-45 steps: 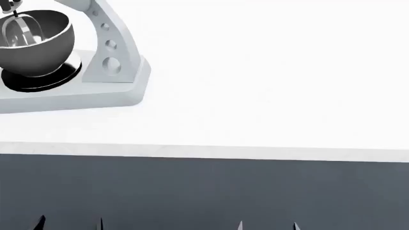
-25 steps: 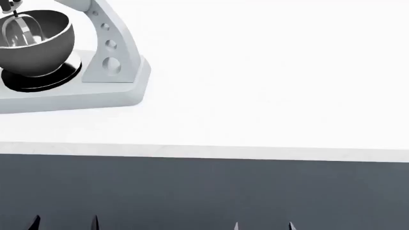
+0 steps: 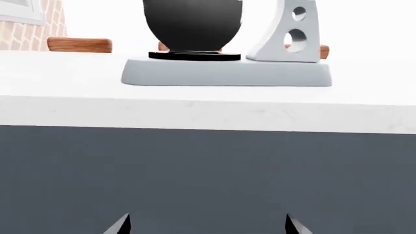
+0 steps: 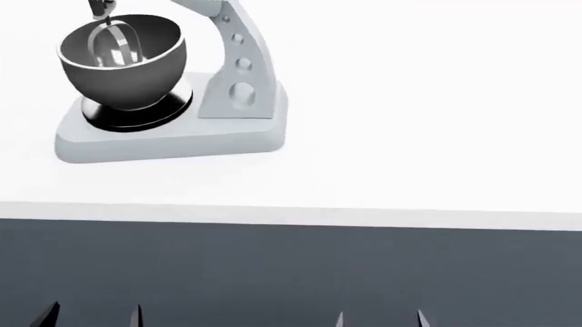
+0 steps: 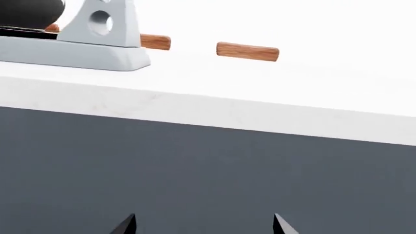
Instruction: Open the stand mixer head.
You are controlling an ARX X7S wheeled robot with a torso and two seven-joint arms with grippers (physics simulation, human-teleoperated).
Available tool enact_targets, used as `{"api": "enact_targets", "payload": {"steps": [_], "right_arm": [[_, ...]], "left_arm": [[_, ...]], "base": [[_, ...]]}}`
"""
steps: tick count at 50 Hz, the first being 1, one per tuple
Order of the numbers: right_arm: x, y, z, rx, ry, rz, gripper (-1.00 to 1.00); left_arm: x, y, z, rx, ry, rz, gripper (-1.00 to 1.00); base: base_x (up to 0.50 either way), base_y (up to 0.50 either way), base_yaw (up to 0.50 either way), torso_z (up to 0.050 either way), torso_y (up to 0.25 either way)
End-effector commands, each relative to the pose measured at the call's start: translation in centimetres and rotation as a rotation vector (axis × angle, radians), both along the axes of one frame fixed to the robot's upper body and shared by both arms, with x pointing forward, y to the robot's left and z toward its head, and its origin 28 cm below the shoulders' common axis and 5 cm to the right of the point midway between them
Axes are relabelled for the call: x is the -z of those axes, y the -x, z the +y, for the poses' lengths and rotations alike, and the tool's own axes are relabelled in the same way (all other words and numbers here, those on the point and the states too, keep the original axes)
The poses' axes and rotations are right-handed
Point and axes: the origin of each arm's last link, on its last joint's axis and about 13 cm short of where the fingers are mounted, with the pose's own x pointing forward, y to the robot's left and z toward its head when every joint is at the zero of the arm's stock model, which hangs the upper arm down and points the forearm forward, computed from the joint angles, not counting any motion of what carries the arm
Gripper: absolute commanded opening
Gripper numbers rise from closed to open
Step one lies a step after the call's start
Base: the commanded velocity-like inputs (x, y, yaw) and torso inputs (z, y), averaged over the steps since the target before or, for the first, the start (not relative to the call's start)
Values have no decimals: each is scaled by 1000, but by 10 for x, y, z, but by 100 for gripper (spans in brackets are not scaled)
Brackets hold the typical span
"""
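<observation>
The stand mixer sits on the white counter at the far left of the head view. Of the stand mixer head, only the metal beater [image 4: 114, 45] shows, hanging in the grey steel bowl [image 4: 127, 71]; the housing is cut off by the frame's top. The flat base [image 4: 173, 146] and holed neck [image 4: 242, 75] show fully. In the left wrist view I see the bowl [image 3: 192, 24], base [image 3: 227, 74] and neck [image 3: 291, 34]. My left gripper [image 4: 91, 317] [image 3: 208, 225] and right gripper [image 4: 380, 319] [image 5: 204, 224] are open, empty, low before the cabinet front.
The white counter's front edge [image 4: 291, 216] runs across the view above a dark grey cabinet front [image 4: 291, 272]. Wooden pieces [image 5: 248, 51] [image 3: 79, 45] show beyond the counter's far side. A brick wall [image 3: 53, 22] is at the back.
The head view has shifted left, so the mixer now shows further right and whole at its base. Both grippers stay open in about the same place.
</observation>
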Motion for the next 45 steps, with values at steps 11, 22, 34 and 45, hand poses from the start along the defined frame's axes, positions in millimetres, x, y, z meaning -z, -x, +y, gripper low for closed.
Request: {"api": "enact_targets", "payload": {"steps": [11, 22, 34, 45], "right_arm": [[2, 0, 0, 2, 17, 9, 100], [2, 1, 0, -12, 8, 21, 100], [2, 1, 1, -12, -40, 29, 100], [4, 1, 1, -17, -32, 45, 100]], "left_arm": [[2, 1, 0, 3, -7, 5, 100], [3, 0, 0, 4, -5, 9, 100], [2, -1, 0, -1, -13, 10, 100], [1, 1, 1, 19, 34, 21, 100]], "base": [[0, 500, 0, 0, 0], [0, 500, 0, 0, 0], [0, 125, 0, 0, 0], [0, 0, 0, 41, 0]]}}
